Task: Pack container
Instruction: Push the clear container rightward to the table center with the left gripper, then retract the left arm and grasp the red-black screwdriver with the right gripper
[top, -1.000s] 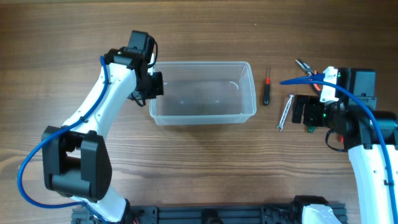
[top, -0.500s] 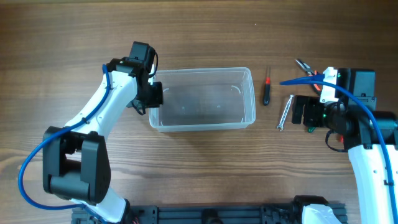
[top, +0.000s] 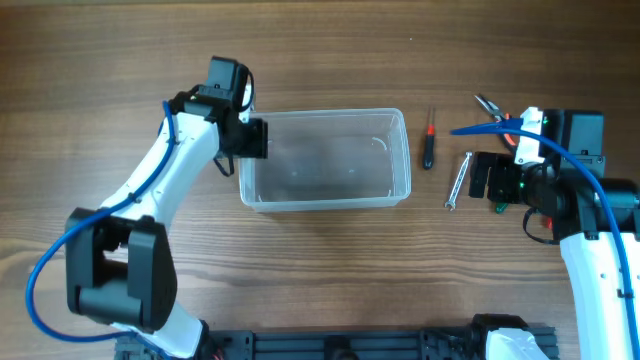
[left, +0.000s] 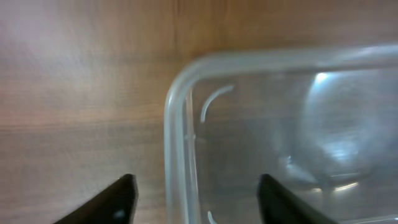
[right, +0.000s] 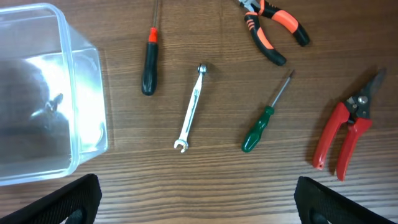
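The container (top: 325, 160) looks empty through its clear walls — nothing is packed yet. The left gripper (left: 199, 198) gapes astride its rim, gripping nothing; the right gripper (right: 199, 199), wide open and empty, hangs over the unpacked wrench (right: 189, 109).

Blurred clear container (left: 176, 137) corner, rim between spread fingers of the left hand (left: 197, 190), wooden table (left: 74, 93)
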